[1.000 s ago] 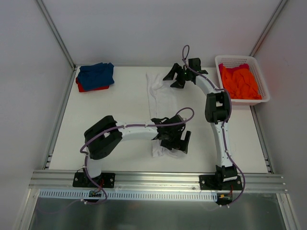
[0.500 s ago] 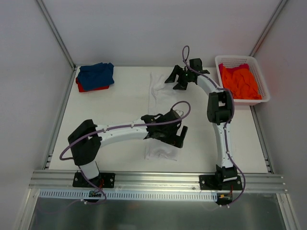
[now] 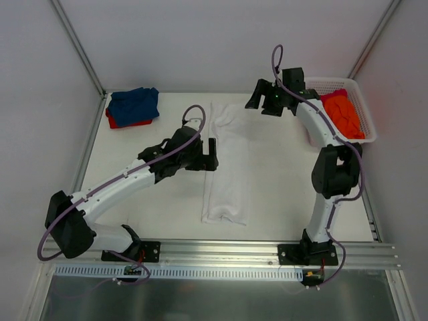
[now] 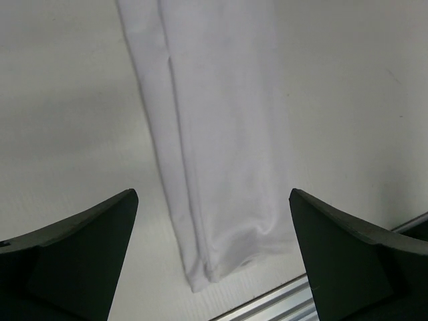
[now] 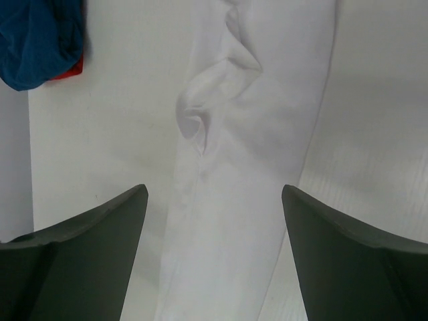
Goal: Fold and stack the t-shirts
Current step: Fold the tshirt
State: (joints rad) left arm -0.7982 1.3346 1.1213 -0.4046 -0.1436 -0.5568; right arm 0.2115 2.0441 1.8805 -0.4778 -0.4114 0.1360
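The table (image 3: 287,187) is white and carries everything. The left arm (image 3: 120,187) stretches from the near left corner diagonally towards the middle. The right arm (image 3: 331,174) rises from the near right corner and reaches to the far edge beside the basket.

The white t-shirt (image 3: 227,167) lies flat in the middle of the table, folded into a long narrow strip that runs from the far edge almost to the near edge. Its near end stops just short of the metal rail there. Close to the far end the cloth is bunched into a small pucker (image 5: 200,120); the rest looks smooth, with a fold line along its left side.

The white plastic basket (image 3: 366,127) sits at the far right corner, and the orange t-shirt (image 3: 342,114) is heaped inside it.

At the far left corner the blue t-shirt (image 3: 134,103) lies folded on top of the red t-shirt (image 3: 127,124), which shows only as a rim along the near and left sides.

The left gripper (image 3: 207,155) is just left of the strip's middle, its fingers spread wide and holding nothing. The right gripper (image 3: 264,100) hangs just right of the far end of the strip, likewise released and empty.
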